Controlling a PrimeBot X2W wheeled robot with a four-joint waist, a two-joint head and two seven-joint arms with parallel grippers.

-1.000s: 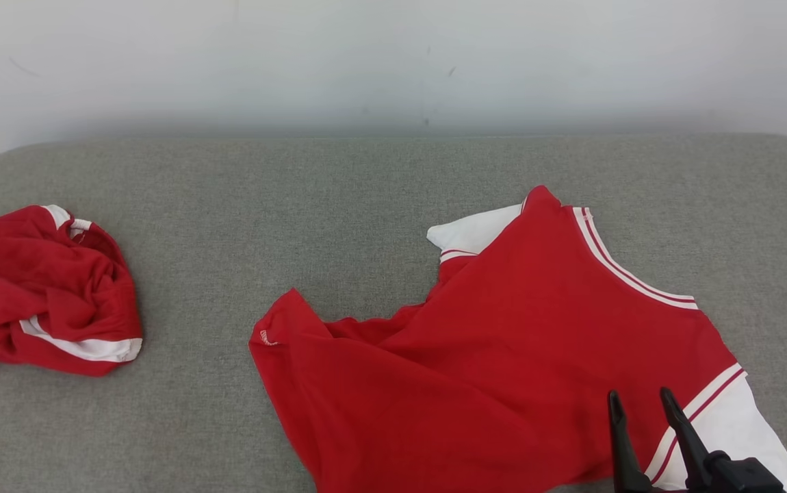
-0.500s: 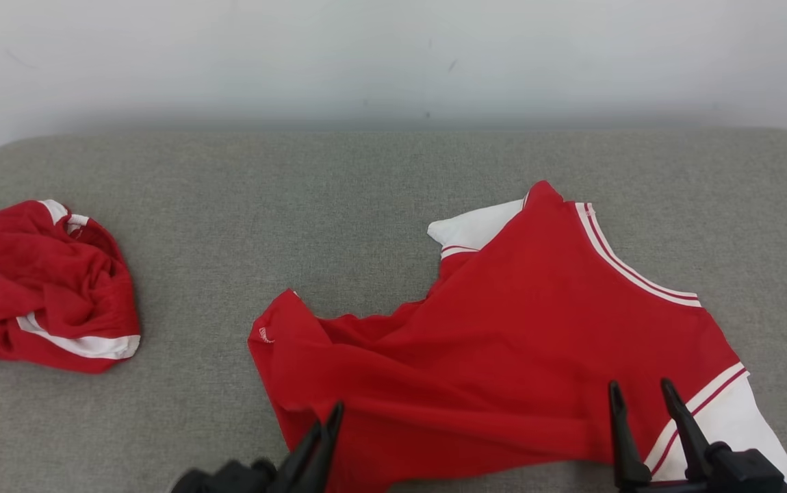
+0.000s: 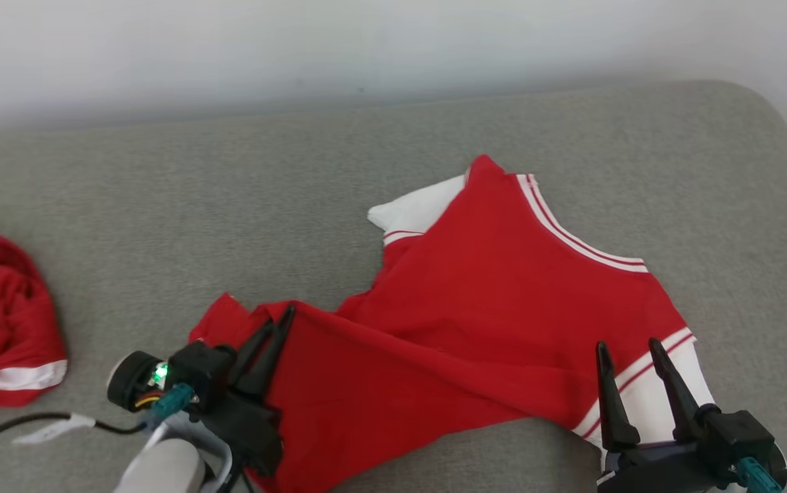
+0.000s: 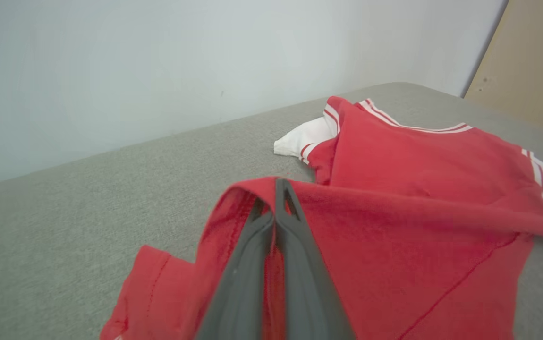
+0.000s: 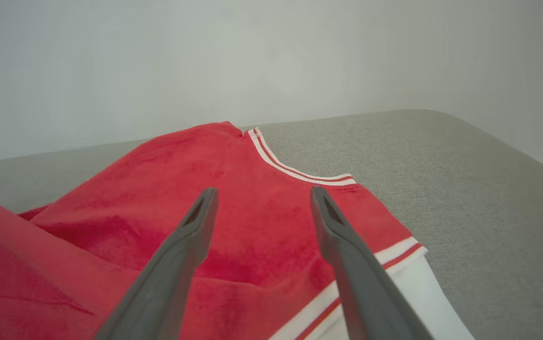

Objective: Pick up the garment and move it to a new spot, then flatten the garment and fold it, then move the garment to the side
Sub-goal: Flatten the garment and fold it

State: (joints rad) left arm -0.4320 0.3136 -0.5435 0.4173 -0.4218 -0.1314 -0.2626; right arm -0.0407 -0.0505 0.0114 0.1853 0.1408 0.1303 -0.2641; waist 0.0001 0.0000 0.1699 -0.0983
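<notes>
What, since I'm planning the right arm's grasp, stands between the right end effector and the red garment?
Nothing visible. The open right end effector is poised at the red garment, by its striped sleeve, nothing between. The left end effector is shut on its edge.

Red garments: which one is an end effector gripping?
The spread-out shirt, pinched by the left end effector; the crumpled garment at far left lies untouched.

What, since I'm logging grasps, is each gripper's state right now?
Left gripper: shut on the red fabric shirt with white sleeves.
Right gripper: open, holding nothing.
</notes>
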